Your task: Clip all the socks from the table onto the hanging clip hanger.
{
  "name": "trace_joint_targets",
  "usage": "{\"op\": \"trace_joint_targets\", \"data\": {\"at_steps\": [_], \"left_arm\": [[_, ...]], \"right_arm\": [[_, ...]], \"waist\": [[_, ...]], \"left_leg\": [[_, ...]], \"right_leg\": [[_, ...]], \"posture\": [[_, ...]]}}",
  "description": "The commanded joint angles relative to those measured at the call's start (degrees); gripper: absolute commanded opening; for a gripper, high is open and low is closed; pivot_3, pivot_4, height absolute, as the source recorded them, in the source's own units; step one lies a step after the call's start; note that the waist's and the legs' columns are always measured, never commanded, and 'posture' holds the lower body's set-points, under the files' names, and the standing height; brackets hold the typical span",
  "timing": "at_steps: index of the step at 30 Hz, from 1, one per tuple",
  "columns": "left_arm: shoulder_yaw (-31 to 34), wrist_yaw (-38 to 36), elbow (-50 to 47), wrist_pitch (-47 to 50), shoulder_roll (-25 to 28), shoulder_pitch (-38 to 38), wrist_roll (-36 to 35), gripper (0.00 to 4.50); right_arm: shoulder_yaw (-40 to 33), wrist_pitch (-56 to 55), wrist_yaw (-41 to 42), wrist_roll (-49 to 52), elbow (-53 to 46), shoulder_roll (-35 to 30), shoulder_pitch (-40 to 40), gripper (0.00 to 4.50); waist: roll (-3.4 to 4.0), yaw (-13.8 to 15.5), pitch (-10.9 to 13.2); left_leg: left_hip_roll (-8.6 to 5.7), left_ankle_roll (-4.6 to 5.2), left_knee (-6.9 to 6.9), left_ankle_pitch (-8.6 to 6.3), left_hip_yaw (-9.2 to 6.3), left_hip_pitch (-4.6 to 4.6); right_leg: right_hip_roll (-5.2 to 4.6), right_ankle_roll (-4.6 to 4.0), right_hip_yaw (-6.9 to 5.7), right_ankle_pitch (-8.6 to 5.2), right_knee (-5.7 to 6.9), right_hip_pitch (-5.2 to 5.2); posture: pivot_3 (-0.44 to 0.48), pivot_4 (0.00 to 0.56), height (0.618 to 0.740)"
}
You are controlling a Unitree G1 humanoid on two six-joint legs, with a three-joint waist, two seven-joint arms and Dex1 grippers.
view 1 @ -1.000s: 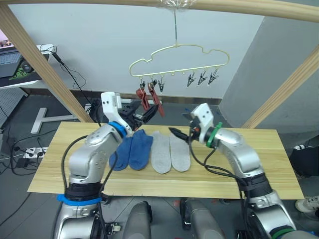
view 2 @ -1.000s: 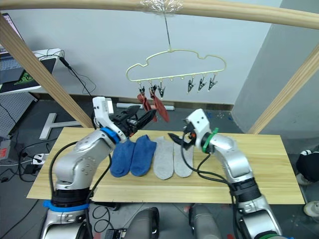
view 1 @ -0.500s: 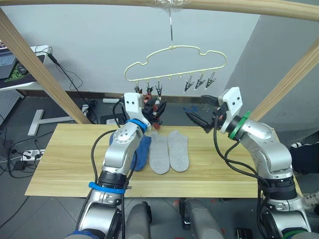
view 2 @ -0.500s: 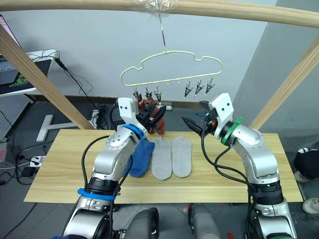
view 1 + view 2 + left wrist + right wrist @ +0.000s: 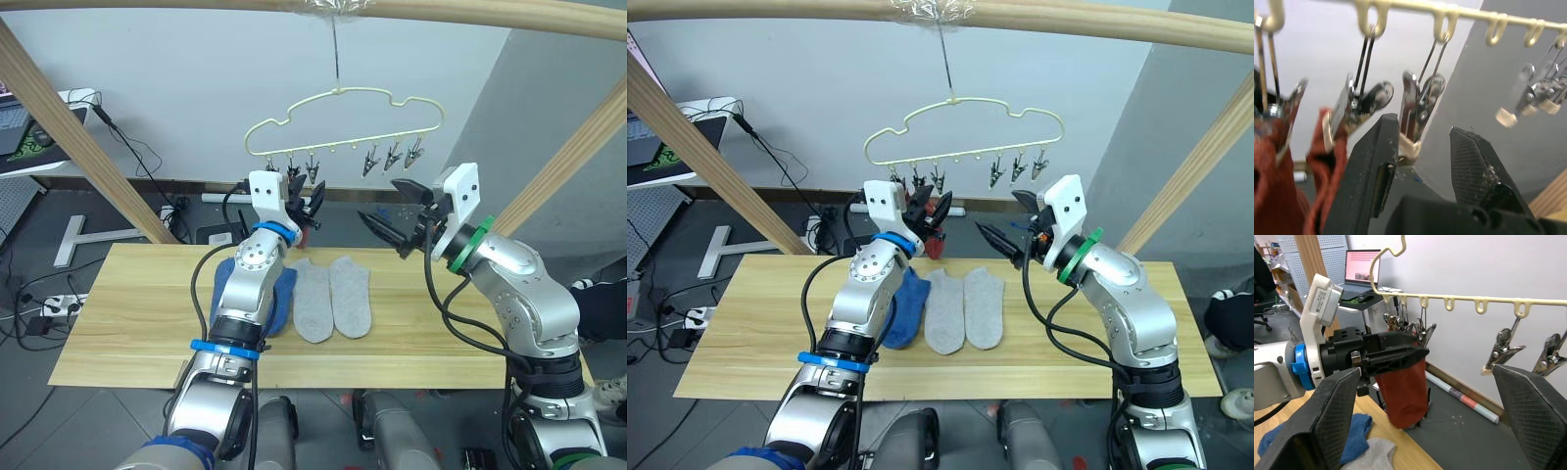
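While left gripper (image 5: 1420, 147) spreads narrowly around third clip (image 5: 1415, 110), right gripper (image 5: 390, 213) wide apart near clip hanger (image 5: 338, 122).

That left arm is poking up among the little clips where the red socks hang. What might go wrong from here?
The left tool is open around the third clip, right beside the hung rust red socks; a nudge might tug one loose. The clip hanger hangs by one thin hook, so pushing may swing it away. Both tools are empty, so a sock must still be fetched from the table.
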Motion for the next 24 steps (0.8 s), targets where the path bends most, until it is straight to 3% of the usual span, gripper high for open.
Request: {"op": "trace_joint_targets", "data": {"at_steps": [1, 24], "left_arm": [[-0.07, -0.27, 0.11, -2.48, -0.77, -1.37, 0.80, 1.96], [1.37, 0.37, 3.54, -5.61, -0.73, -4.16, 2.58, 1.96]], "right_arm": [[-1.16, -0.60, -0.03, 1.56, -2.68, -0.60, -0.94, 4.50], [-1.20, -0.76, -0.62, 2.93, -1.97, -1.20, -2.03, 4.50]], "waist": [[0.00, -0.08, 0.00], [0.00, -0.50, 0.00]], "left_leg": [[0.00, 0.00, 0.00, 0.00, 0.00, 0.00], [0.01, 0.00, 0.00, 0.00, 0.00, 0.01]], "right_leg": [[0.00, 0.00, 0.00, 0.00, 0.00, 0.00], [0.01, 0.00, 0.00, 0.00, 0.01, 0.00]], "posture": [[-0.116, 0.244, 0.740], [-0.115, 0.262, 0.740]]}}
